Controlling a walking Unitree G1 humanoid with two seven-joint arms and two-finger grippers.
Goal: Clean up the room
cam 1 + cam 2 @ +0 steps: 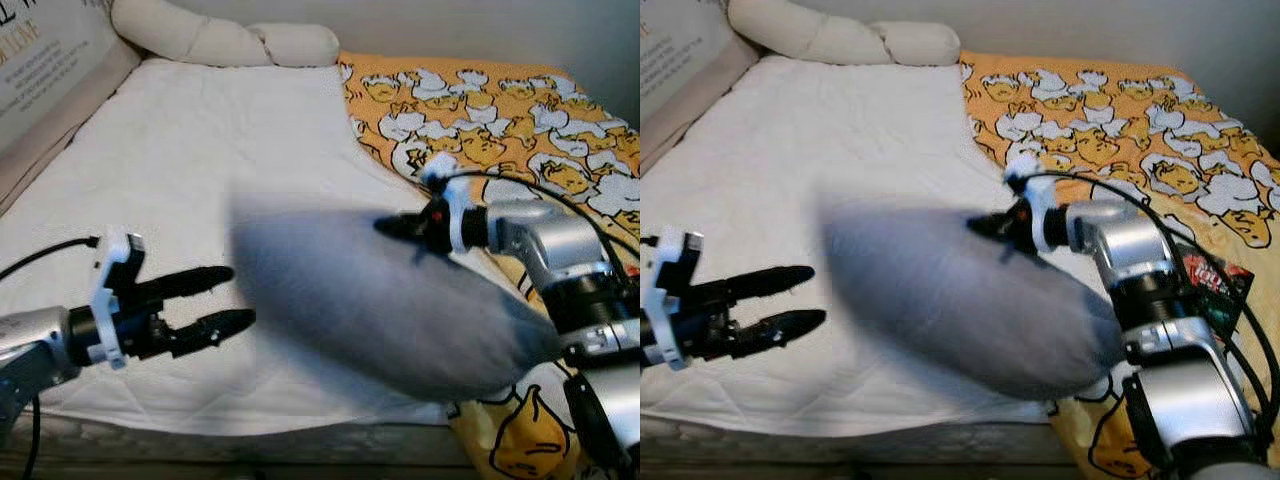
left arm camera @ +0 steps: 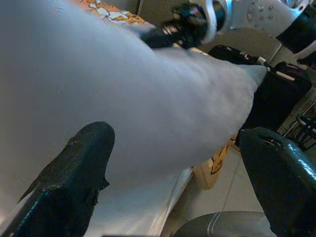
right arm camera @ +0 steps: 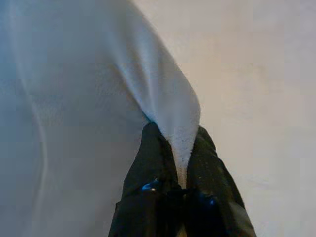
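Observation:
A grey pillow (image 1: pixel 380 305) hangs blurred over the near edge of the white bed sheet (image 1: pixel 190 160). My right gripper (image 1: pixel 392 227) is shut on its upper edge, and in the right wrist view the two black fingers (image 3: pixel 158 163) pinch a fold of the pale fabric (image 3: pixel 98 98). My left gripper (image 1: pixel 232 297) stands open just left of the pillow, apart from it, fingers pointing at it. In the left wrist view the pillow (image 2: pixel 123 89) spreads beyond the two spread fingers (image 2: pixel 79 168).
An orange blanket with a duck pattern (image 1: pixel 500 120) covers the bed's right side and drapes over the front corner. A long cream bolster (image 1: pixel 220 40) lies along the head of the bed. A headboard panel (image 1: pixel 40 60) runs along the left.

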